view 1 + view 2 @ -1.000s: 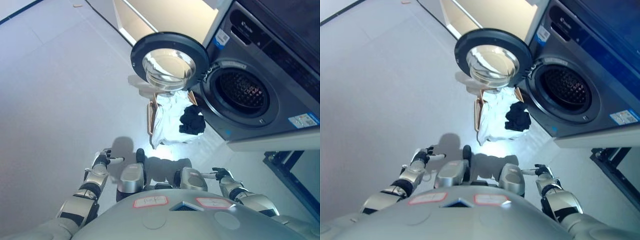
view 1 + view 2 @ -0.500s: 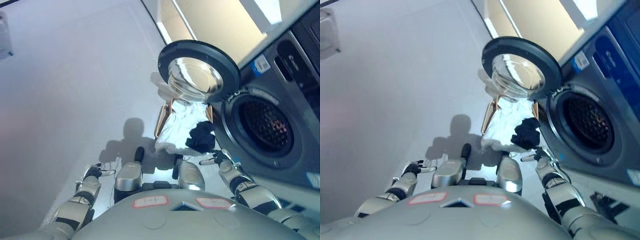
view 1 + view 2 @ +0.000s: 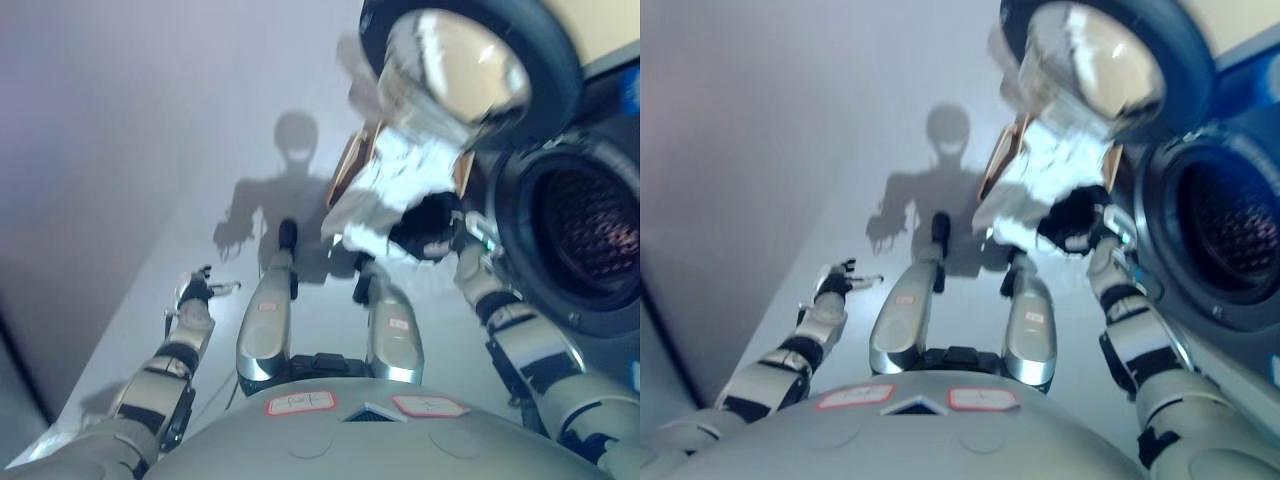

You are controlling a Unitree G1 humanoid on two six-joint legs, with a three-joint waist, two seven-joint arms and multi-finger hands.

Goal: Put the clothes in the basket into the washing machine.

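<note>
A wooden-rimmed basket (image 3: 347,168) stands on the floor below the washing machine's open round door (image 3: 470,55). White clothes (image 3: 395,180) fill it, and a black garment (image 3: 425,225) lies on their near right side. My right hand (image 3: 464,240) reaches up from the lower right and sits against the black garment's right edge; its dark fingers merge with the cloth. The dark drum opening (image 3: 590,225) is just right of the basket. My left hand (image 3: 195,292) hangs low at the left with relaxed fingers, holding nothing.
The grey washing machine front (image 3: 1240,300) fills the right side. Its glass door (image 3: 1095,60) swings out over the basket's far end. Pale floor (image 3: 120,150) stretches to the left.
The whole view has swung closer to the basket and machine. My right hand has risen from beside my body to the black garment. The left hand stays low at the left.
</note>
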